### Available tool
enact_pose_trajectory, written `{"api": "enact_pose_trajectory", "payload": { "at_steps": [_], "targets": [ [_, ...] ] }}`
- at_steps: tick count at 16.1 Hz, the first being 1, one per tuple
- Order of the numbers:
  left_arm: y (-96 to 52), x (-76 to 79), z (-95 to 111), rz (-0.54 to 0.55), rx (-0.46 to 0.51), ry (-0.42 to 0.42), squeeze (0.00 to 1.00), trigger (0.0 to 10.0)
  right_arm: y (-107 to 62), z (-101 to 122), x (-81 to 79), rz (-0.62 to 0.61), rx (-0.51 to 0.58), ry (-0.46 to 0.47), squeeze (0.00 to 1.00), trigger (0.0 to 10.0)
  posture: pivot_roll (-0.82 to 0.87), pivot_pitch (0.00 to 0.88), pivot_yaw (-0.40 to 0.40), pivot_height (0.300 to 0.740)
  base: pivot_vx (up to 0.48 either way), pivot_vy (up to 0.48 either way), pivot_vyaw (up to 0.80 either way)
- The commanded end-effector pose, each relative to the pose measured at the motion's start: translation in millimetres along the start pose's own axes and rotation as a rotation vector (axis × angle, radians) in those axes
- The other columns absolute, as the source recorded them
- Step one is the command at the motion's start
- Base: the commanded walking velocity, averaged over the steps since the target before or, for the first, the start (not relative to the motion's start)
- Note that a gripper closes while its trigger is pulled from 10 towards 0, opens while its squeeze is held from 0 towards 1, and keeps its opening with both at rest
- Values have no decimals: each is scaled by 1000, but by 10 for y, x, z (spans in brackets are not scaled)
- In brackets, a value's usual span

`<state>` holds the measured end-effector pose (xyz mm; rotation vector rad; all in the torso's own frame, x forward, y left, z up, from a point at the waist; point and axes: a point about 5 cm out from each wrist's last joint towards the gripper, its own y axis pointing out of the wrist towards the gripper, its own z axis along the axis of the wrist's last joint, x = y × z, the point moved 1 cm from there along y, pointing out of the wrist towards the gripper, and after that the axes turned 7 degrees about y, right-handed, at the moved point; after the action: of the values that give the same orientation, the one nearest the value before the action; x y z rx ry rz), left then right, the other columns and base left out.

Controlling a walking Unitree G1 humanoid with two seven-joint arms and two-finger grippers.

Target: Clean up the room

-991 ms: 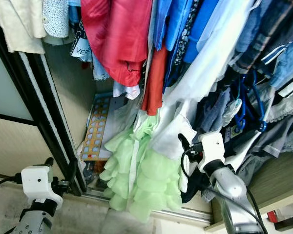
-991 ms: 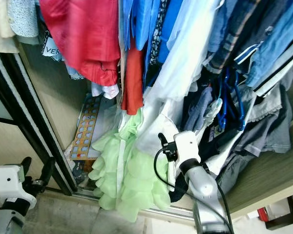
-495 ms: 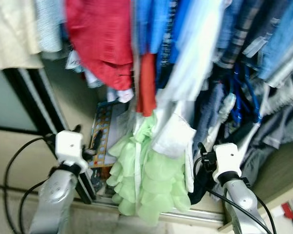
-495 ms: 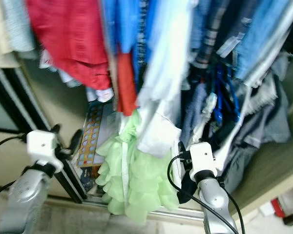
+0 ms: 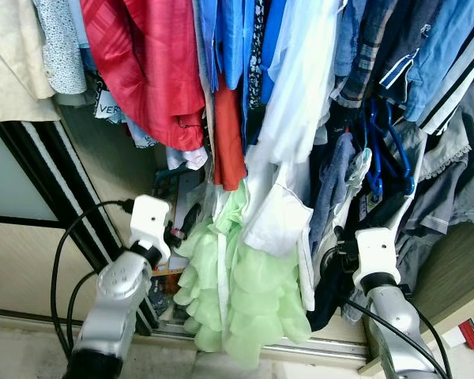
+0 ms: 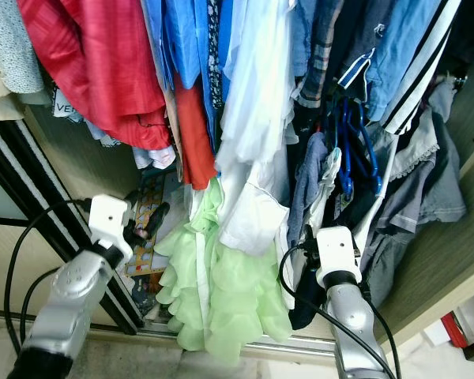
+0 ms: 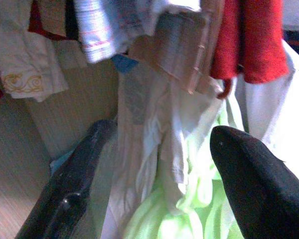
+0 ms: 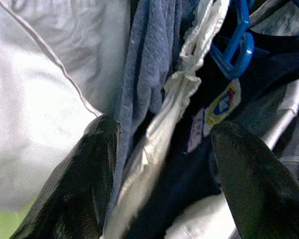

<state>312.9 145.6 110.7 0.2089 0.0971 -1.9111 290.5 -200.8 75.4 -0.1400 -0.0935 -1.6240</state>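
Observation:
An open wardrobe is packed with hanging clothes. A light green ruffled dress (image 5: 241, 296) hangs lowest, under a white garment (image 5: 280, 225) and beside a red one (image 5: 154, 71). My left gripper (image 5: 187, 223) is raised just left of the green dress and stands open. In the left wrist view its fingers (image 7: 70, 194) frame the green dress (image 7: 189, 214) and pale cloth. My right gripper (image 6: 306, 241) is open among dark clothes on the right. Between its fingers (image 8: 74, 189) hangs a whitish strip of cloth (image 8: 164, 129), near blue hangers (image 8: 236, 45).
The black sliding door frame (image 5: 39, 174) stands at the left, with the door track (image 5: 332, 347) along the floor. A colourful patterned board (image 6: 148, 207) leans at the back of the wardrobe. A wooden shelf (image 5: 450, 276) juts out at the right.
My left arm has risen from low by the door frame up to the green dress. The right gripper has moved right, from the white garment to the dark clothes. The camera has shifted.

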Motion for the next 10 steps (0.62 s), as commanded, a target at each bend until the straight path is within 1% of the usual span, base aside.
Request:
{"api": "enact_pose_trajectory", "payload": {
  "at_steps": [1,2,3,4,5,6,8,9,10],
  "targets": [
    [31,3,19,3,-2,-30,0,10000,47,68,-75,27,33,18,0,10000,-165,0,100,740,0,0,0],
    [26,5,35,5,-2,-36,0,10000,78,130,-97,37,57,20,0,10000,-165,0,108,740,0,0,0],
    [-3,-17,43,21,3,-36,0,10000,148,196,-103,20,76,60,0,10000,-152,0,107,740,0,0,0],
    [-28,-40,32,34,-2,-38,0,10000,181,212,-118,17,76,67,0,10000,-140,0,103,740,0,0,0],
    [-60,-79,31,65,-9,-44,0,10000,219,261,-136,19,83,84,0,10000,-130,0,82,740,0,0,0],
    [-111,-121,52,99,-11,-37,0,10000,249,357,-143,23,105,106,0,10000,-114,0,56,740,0,0,0],
    [-201,-155,56,123,-22,-13,0,10000,264,460,-169,53,126,109,0,10000,-103,20,17,740,0,0,0],
    [-254,-170,55,135,-17,10,0,10000,257,471,-183,67,125,102,0,10000,-100,39,2,740,0,0,0],
    [-327,-202,57,173,-27,4,0,10000,232,472,-184,75,118,118,0,10000,-87,61,-1,740,0,0,0]
  ]
}}
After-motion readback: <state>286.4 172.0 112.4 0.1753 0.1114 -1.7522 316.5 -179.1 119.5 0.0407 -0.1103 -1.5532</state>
